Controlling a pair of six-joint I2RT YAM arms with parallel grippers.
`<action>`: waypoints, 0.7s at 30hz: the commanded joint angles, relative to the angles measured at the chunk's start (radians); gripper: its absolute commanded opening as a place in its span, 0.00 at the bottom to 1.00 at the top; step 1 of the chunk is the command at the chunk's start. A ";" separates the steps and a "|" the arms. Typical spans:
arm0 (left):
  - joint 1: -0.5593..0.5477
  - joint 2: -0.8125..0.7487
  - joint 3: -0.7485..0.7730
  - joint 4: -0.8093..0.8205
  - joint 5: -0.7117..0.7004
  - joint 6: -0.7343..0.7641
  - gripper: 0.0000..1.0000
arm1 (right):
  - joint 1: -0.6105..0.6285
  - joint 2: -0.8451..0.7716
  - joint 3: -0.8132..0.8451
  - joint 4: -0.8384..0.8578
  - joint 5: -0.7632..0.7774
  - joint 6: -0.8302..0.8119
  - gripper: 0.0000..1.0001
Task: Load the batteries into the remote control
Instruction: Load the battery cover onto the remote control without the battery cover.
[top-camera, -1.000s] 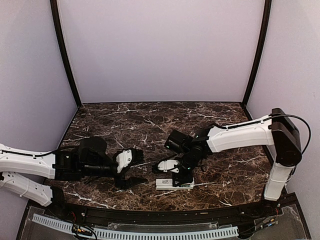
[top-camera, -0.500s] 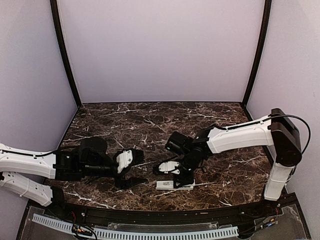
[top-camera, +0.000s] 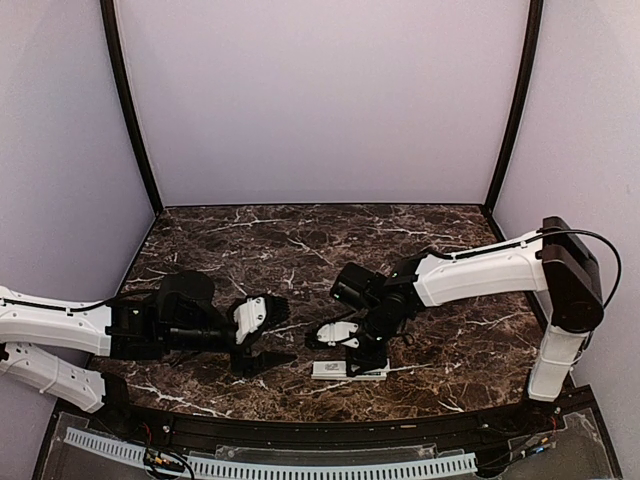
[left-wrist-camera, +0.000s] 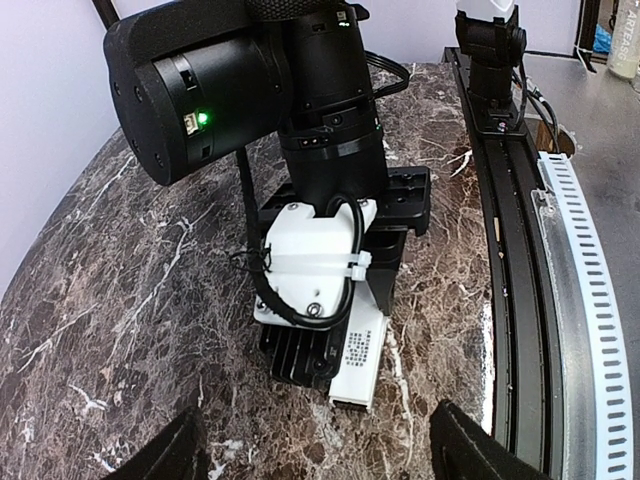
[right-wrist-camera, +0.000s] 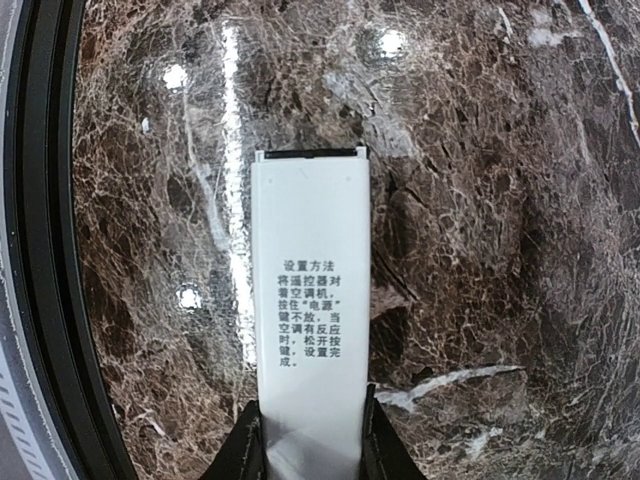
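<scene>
Right tool (right-wrist-camera: 312, 447): clenched on the middle of the remote (right-wrist-camera: 310, 300)
Left tool (top-camera: 266, 338): spread wide, left of the remote
Remote: flat on marble desk (top-camera: 300, 240), printed side up

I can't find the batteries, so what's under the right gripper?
The remote control, printed side up, pinched by the right gripper, marble table beneath. Its gripped middle is covered; no batteries visible.

Right arm (top-camera: 480, 268) over remote control (top-camera: 330, 369)

walls (top-camera: 320, 100): pale lilac | table (top-camera: 250, 235): dark marble, white veins | corner posts (top-camera: 131, 110): black | glare spots (right-wrist-camera: 388, 42) on tabletop
</scene>
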 joint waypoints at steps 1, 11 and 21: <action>-0.005 0.004 0.020 -0.012 -0.007 0.008 0.76 | 0.004 0.013 0.017 -0.007 -0.011 0.017 0.16; -0.005 -0.002 0.021 -0.020 -0.015 0.008 0.76 | 0.004 0.037 0.025 0.000 -0.007 0.016 0.25; -0.005 0.004 0.023 -0.024 -0.003 0.010 0.76 | 0.003 0.033 0.038 -0.008 -0.008 0.019 0.44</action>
